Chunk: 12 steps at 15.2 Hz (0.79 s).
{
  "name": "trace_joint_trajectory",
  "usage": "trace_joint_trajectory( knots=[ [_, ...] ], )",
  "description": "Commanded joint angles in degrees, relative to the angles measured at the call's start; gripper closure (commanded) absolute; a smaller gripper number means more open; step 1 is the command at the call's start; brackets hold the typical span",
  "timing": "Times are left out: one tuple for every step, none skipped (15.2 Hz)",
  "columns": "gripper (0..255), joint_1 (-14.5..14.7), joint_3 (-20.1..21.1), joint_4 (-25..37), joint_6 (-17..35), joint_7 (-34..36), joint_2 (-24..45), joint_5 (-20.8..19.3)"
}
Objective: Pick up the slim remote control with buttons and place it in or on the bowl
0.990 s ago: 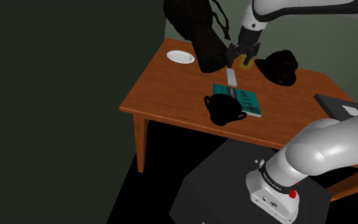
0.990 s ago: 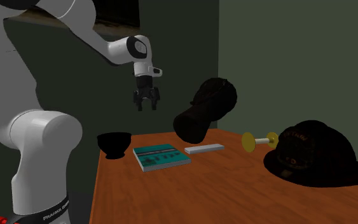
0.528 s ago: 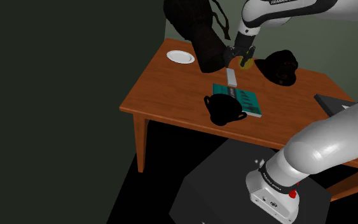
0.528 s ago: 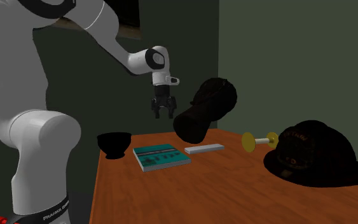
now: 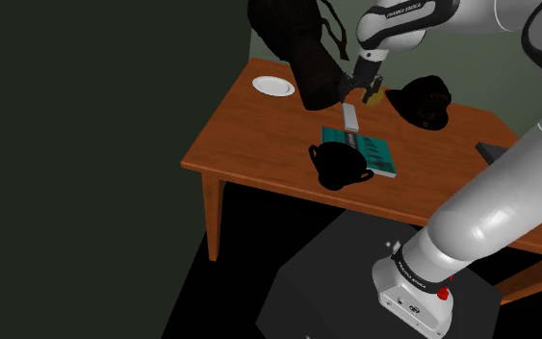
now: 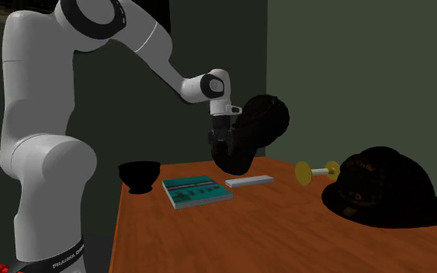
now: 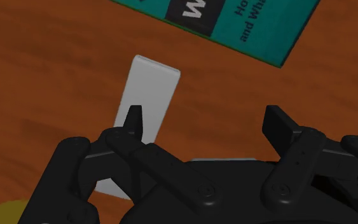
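Note:
The slim remote [image 5: 349,117] [image 6: 249,181] is a pale grey slab lying flat on the wooden table [image 5: 249,140], between a teal book [image 5: 370,149] and a black bag [image 5: 302,48]. The black bowl [image 5: 339,166] [image 6: 140,174] stands at the table's near edge, on the book's other side. My gripper [image 5: 365,89] [image 6: 221,147] hangs above the remote's far end, in front of the bag. In the wrist view the gripper [image 7: 204,121] is open and holds nothing. The remote [image 7: 147,105] lies below it, under one fingertip [image 7: 133,116] rather than between the two.
A black hat [image 5: 425,99] [image 6: 383,186] sits past the remote, with a small yellow-ended item [image 6: 316,170] beside it. A white plate [image 5: 273,86] lies at the table's far corner. The book [image 7: 234,19] lies just beyond the remote's end.
The gripper has swung toward the second exterior view's right and come down, from above the bowl and book to above the remote by the bag. It stays open.

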Motion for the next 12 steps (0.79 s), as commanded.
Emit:
trace_joint_trajectory(
  knots=[
    [0, -1.0, -1.0, 2.8, 1.6, -0.9, 4.6, 1.8],
    [0, -1.6, -1.4, 4.3, 2.0, -1.4, 6.5, 2.7],
    [0, -2.2, -1.7, 5.8, 2.4, -1.8, 8.5, 3.6],
    [0, -2.8, -2.0, 7.4, 2.6, -2.3, 10.5, 4.5],
    [0, -3.5, -2.3, 9.0, 2.8, -2.7, 12.5, 5.5],
    [0, -4.2, -2.5, 10.8, 3.0, -3.1, 14.5, 6.4],
    [0, -4.9, -2.7, 12.5, 3.1, -3.5, 16.5, 7.4],
    [0, -5.7, -2.9, 14.4, 3.1, -3.8, 18.6, 8.4],
    [0, -6.4, -3.1, 16.3, 3.1, -4.2, 20.6, 9.4],
    [0, -6.5, -3.4, 17.0, 3.0, -4.4, 21.4, 9.9],
    [0, -6.5, -3.5, 16.7, 3.7, -4.5, 21.8, 10.1],
    [0, -6.4, -3.5, 16.4, 4.3, -4.6, 22.1, 10.3]
  ],
)
